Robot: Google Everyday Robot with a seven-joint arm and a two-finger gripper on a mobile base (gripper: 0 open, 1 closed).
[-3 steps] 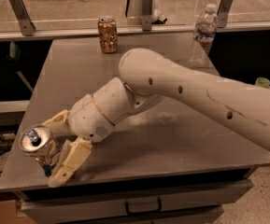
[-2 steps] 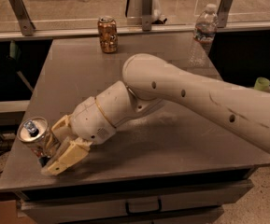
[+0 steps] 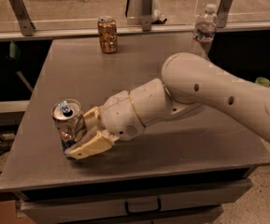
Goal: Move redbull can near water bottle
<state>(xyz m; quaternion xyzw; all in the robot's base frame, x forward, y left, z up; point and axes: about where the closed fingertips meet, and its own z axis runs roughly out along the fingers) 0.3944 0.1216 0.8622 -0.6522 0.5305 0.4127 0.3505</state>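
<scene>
The redbull can (image 3: 68,122), slim and silver with a shiny top, is at the front left of the grey table (image 3: 139,78), tilted slightly. My gripper (image 3: 81,136) is shut on the redbull can, with one cream finger under its lower side and the other behind it. The water bottle (image 3: 203,31), clear with a white cap, stands at the far right edge of the table, well away from the can. My white arm reaches across the table from the right.
An orange-brown can (image 3: 107,34) stands at the back of the table, left of centre. Metal rail posts (image 3: 20,12) rise behind the table. A drawer with a handle (image 3: 142,205) is under the front edge. A green object (image 3: 263,81) lies right of the table.
My gripper has closed on the redbull can and carried it right, away from the table's left edge, and slightly up. The arm has drawn back to the right.
</scene>
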